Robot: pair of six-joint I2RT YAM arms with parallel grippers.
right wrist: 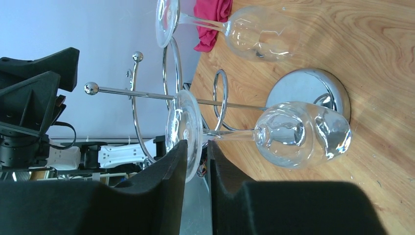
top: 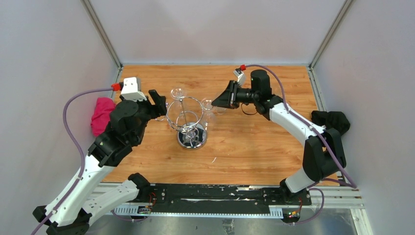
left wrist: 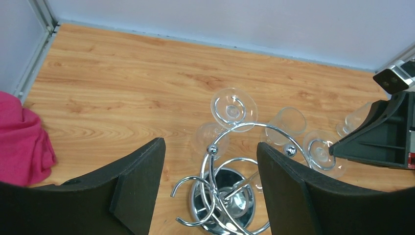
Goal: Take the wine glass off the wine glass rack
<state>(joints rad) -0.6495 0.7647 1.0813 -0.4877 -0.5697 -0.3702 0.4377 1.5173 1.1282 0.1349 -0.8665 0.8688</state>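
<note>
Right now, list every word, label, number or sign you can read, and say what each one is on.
No text can be read in any view.
Rack, glasses, pink cloth: no lettering shows.
Black rail at the arms' bases: small coloured parts, too small to read.

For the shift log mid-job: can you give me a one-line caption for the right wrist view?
Right gripper straddles the foot of a wine glass hanging on the chrome wine glass rack.
</note>
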